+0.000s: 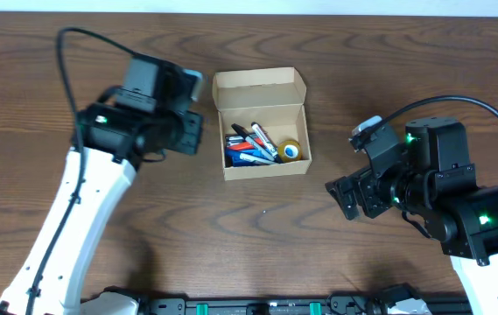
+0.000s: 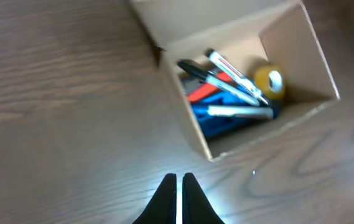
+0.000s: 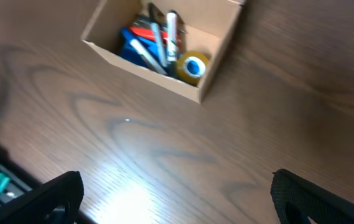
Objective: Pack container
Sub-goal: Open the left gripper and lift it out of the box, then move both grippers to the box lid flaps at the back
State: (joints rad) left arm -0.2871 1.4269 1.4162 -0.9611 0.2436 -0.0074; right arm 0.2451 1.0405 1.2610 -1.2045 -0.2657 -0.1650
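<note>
Container, flap open, on the counter, holding markers and a tape roll. Left jaws together, empty; right jaws wide apart, empty.

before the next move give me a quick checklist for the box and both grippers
1. Container lid flap open: ok, folded back behind the box.
2. Markers and tape roll inside the container: ok.
3. Contents below the rim so the flap can shut: cannot tell.
4. Left gripper free to push the flap: ok, shut, holding nothing, over the table apart from the box.
5. Right gripper clear of the box: ok, open, empty, apart from it.
</note>
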